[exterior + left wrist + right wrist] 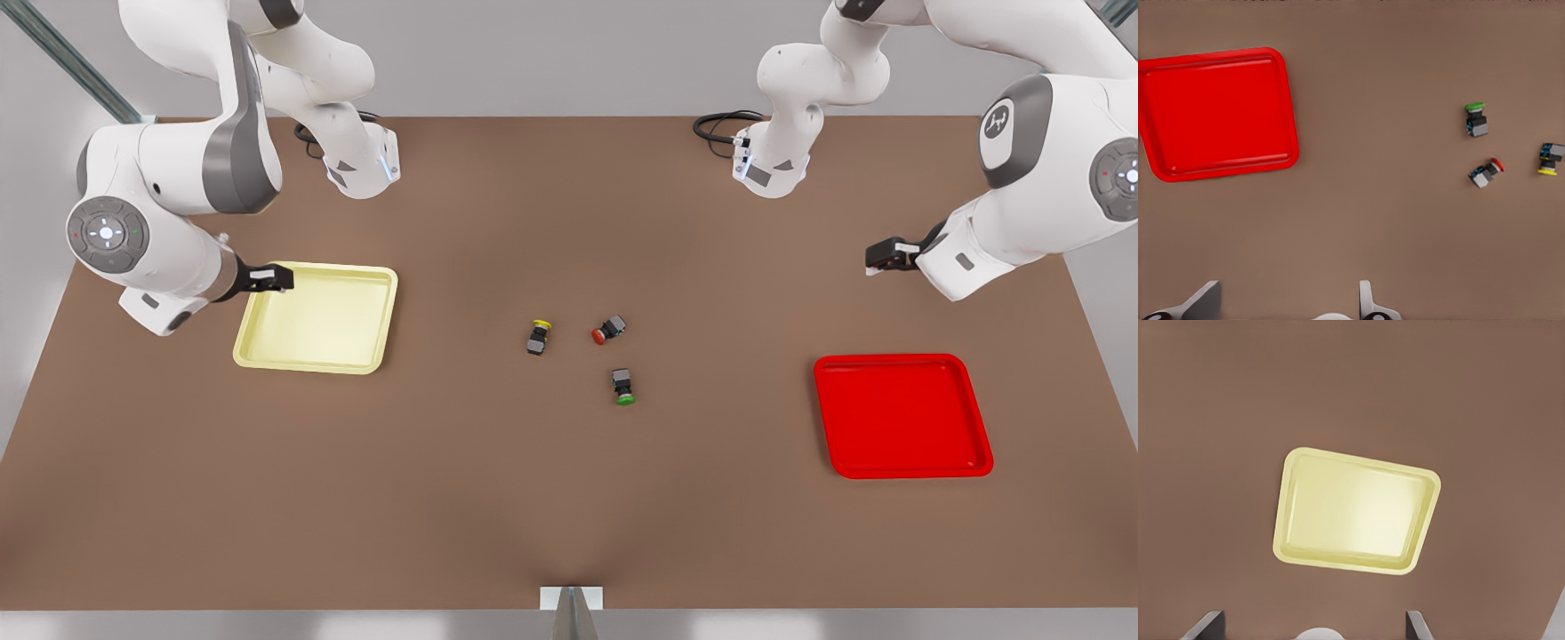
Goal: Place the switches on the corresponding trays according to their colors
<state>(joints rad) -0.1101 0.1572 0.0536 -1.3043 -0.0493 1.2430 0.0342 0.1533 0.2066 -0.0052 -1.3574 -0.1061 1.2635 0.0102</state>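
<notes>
Noted the brown desk (569, 498) first, carrying everything. Found the left end effector (873, 260) raised well to the front view's right of the red-capped switch (609, 331), fingers (1365, 297) spread wide and gripping nothing. Found the right end effector (283, 278) well to the front view's left of that switch, over a corner of the pale yellow tray (320, 320), likewise wide open and empty. Saw the red tray (898, 413) far to the front view's right of the red-capped switch, bare inside, as was the yellow one. Spotted the yellow-capped switch (538, 338) just beside the red-capped switch on the front view's left, not touching it, and a green-capped switch (623, 387) near it on the camera side; all three apparently lay on their sides on the desk, none in a tray. Judged the likeliest trouble to be the crowding: wide fingers descending on the red-capped switch could nudge either neighbour and spoil the second pick. Judged also that such small bodies with round caps might roll or squirt out of a slightly off-centre pinch. Reckoned that grabbing the green-capped one by mistake would waste a trip, and that both arms reaching for that cluster together could clash.
</notes>
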